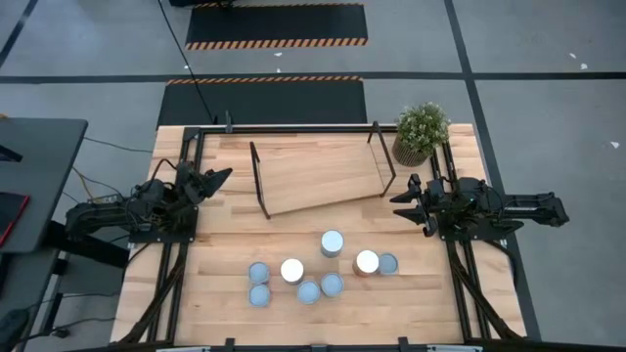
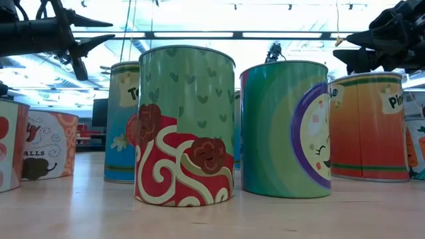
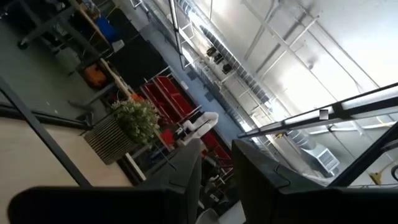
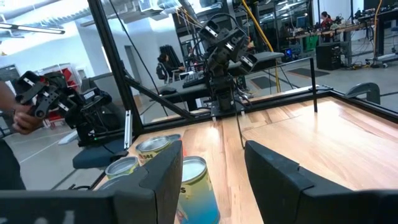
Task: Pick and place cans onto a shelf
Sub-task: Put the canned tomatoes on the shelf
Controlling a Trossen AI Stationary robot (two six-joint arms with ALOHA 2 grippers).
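On the far left, the left hand [image 1: 223,175] hovers above the tabletop's [image 1: 225,323] left edge, holding nothing; its own wrist view shows only a narrow gap between the fingers. Its tips point toward the shelf [image 1: 323,174], which lies slanted across the middle of the tabletop's far half, bare of cans. The cans [image 1: 318,272] stand upright in a loose cluster on the near half, their axes vertical, so a grasp would probably have to close around their sides. One can [image 1: 332,243] stands closest to the shelf. On the right, the right hand [image 1: 401,203] is partly open and empty, near a potted plant [image 1: 421,132]. It seems the nearer arm: a silver-topped can [image 1: 367,262] sits just forward and inward of it.
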